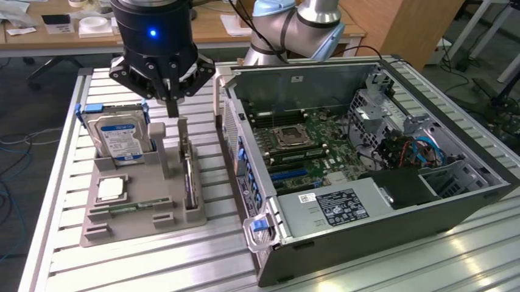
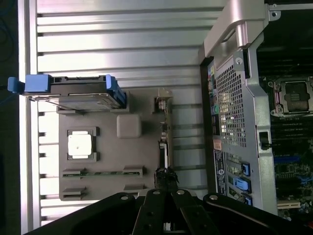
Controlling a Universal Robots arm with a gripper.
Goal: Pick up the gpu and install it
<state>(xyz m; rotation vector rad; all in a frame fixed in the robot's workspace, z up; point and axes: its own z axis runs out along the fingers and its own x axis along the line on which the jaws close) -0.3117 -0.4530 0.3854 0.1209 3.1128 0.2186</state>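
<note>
Gripper (image 1: 173,112) hangs above the grey holder tray (image 1: 138,226), fingers pinched together with nothing between them, tips pointing straight down. Over at the exterior view's left, the hard drive (image 1: 120,139) stands upright in its blue-cornered cradle. In front of it a square processor chip (image 1: 111,188) lies flat and the thin memory stick (image 1: 133,207) stands on its long edge. Moving right, there's the gpu (image 1: 189,176), standing on its long edge in the slot along the tray's right side, just beside and below the fingertips. In the wrist view the gpu (image 2: 164,122) shows edge-on, a thin line, with the closed tips over one end of it. My read: light and stiff but delicate. A narrow pinch across the board's upper edge, clear of the cooler and the contacts, looks safest. Farther right sits the open computer case (image 1: 390,243), its motherboard (image 1: 301,146) exposed.
</note>
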